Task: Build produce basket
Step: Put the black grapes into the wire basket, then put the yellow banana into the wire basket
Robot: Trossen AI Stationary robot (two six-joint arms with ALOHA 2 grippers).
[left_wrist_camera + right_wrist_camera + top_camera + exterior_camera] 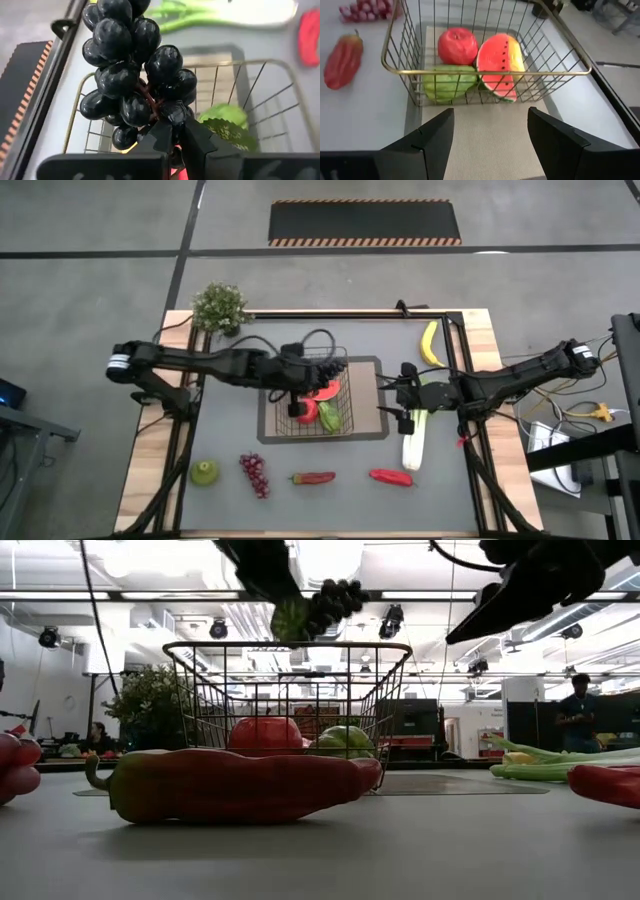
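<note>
The dark wire basket (310,398) stands on a grey mat (365,430). It holds a red apple (457,45), a watermelon slice (500,65) and a green fruit (450,82). My left gripper (300,372) is over the basket, shut on a bunch of dark grapes (130,75), which hangs above the basket's rim (290,644) in the low view (335,598). My right gripper (490,135) (400,395) is open and empty, just right of the basket, above the mat. A leek (413,442) lies below it. My left gripper pinches the grape bunch at its stem end (159,114) between its two fingers (200,142). The fingers come from the table's left, slanting down. The bunch sticks out ahead of the fingertips, lifted clear above the basket's open top.
On the table's near side lie a green pear (205,472), red grapes (254,474) and two red peppers (313,478) (391,477). A banana (431,343) lies at the far right, and a potted plant (220,307) stands at the far left corner.
</note>
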